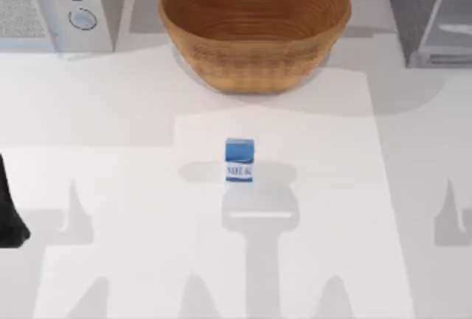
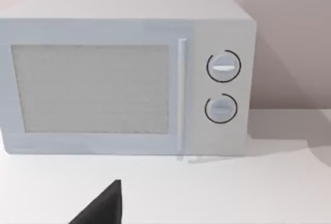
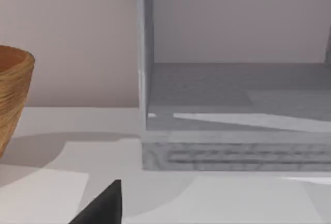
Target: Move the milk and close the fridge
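The milk point(image 1: 239, 160), a small blue-and-white carton, stands upright near the middle of the table with nothing touching it. The fridge point(image 1: 424, 9) is the dark-grey speckled cabinet at the far right corner. Its pale-framed translucent door point(image 1: 456, 28) is swung out, and the right wrist view looks into the fridge's bare interior point(image 3: 238, 89). A dark part of my left arm point(image 1: 10, 212) shows at the table's left edge, well away from the milk. A dark bit of my left gripper point(image 2: 103, 208) faces the white appliance. A dark bit of my right gripper point(image 3: 103, 207) faces the fridge.
A large wicker basket point(image 1: 254, 24) stands at the far middle, behind the milk and left of the fridge. A white appliance with two round knobs point(image 1: 55, 6) sits at the far left corner, its door shut point(image 2: 93, 89).
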You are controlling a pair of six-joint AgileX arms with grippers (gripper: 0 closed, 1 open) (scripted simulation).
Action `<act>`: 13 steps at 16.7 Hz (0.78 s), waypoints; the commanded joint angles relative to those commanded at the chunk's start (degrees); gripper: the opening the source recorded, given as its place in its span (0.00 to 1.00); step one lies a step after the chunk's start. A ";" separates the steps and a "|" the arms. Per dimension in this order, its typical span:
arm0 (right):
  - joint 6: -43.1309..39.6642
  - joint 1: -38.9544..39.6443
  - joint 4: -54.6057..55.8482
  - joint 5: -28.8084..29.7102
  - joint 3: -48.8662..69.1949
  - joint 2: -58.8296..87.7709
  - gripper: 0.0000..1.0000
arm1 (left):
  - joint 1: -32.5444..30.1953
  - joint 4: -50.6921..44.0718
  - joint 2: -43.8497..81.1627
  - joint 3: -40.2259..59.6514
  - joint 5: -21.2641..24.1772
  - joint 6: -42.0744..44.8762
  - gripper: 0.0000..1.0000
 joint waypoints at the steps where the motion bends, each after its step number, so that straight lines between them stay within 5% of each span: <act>1: 0.00 0.00 0.00 0.00 0.00 0.00 1.00 | 0.00 0.00 0.00 0.00 0.00 0.00 1.00; 6: 0.39 6.24 5.61 6.33 0.46 5.45 1.00 | 0.00 0.00 0.00 0.00 0.00 0.00 1.00; 13: 0.80 31.00 25.09 31.25 1.18 25.70 1.00 | 0.00 0.00 0.00 0.00 0.00 0.00 1.00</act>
